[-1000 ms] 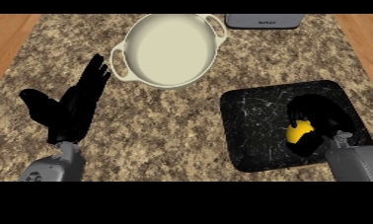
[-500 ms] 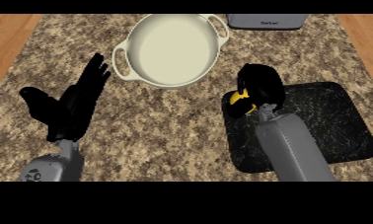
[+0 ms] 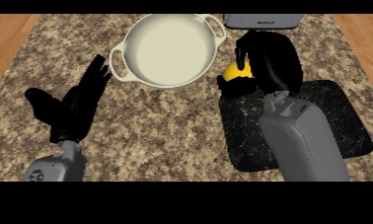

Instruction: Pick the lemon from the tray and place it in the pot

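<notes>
The lemon (image 3: 238,71) is bright yellow and mostly hidden, only a small patch showing between the curled fingers of the right hand (image 3: 268,65), just right of the pot and above the tray's far left corner. The pot (image 3: 169,50) is cream-coloured, round, with two side handles, upright and empty, at the far middle of the surface. The tray (image 3: 247,139) is black, square, lying flat at the near right.

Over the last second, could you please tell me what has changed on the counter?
The right robot hand, curled round the lemon, lifted it off the tray and carried it up-left toward the pot. The left robot hand, pot and tray stayed put.
</notes>
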Robot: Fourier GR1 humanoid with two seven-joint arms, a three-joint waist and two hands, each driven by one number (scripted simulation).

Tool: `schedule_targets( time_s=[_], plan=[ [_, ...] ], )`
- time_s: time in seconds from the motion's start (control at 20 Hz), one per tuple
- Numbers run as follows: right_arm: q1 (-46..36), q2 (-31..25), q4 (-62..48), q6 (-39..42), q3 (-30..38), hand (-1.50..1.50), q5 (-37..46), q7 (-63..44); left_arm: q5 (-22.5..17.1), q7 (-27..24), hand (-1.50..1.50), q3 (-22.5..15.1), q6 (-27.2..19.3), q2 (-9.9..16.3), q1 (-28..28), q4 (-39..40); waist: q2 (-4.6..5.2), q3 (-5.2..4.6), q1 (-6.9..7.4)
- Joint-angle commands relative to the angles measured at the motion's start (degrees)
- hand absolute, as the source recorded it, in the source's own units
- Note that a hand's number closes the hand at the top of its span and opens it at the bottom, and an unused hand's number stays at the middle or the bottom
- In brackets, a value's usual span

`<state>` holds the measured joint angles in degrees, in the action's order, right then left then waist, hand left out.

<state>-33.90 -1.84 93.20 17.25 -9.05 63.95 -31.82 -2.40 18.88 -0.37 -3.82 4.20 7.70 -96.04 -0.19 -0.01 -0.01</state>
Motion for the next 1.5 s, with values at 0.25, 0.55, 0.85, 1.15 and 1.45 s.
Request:
schedule_targets(
  time_s=[0.25,0.55,0.85,1.15,1.45],
  plan=[
    [-13.1,1.8,5.6,0.1,1.7,1.5,-5.3,1.1,-0.8,2.8,0.0,1.6,0.7,1.7,1.9,-0.9,0.16,0.0,0.44],
    [-29.5,1.8,-12.0,-3.0,3.3,1.5,-9.1,-5.5,-2.4,1.9,0.0,0.7,2.2,0.7,-1.9,-3.9,0.27,-0.04,1.33],
    [-32.6,1.8,-26.3,-13.3,2.8,1.5,-11.4,-3.9,0.0,-1.2,0.0,-1.0,1.8,-0.4,-2.0,-1.2,0.5,-0.04,1.38],
    [-39.7,1.8,-43.2,-20.8,2.5,1.5,-13.7,-2.7,-1.8,0.0,0.0,-0.1,2.7,-0.2,-0.2,-1.0,0.69,-0.07,2.22],
    [-43.0,1.8,-56.5,-21.5,2.9,1.5,-14.0,6.9,-1.3,-0.3,0.0,1.3,2.8,1.2,0.7,0.0,0.87,-0.07,2.43]
  ],
)
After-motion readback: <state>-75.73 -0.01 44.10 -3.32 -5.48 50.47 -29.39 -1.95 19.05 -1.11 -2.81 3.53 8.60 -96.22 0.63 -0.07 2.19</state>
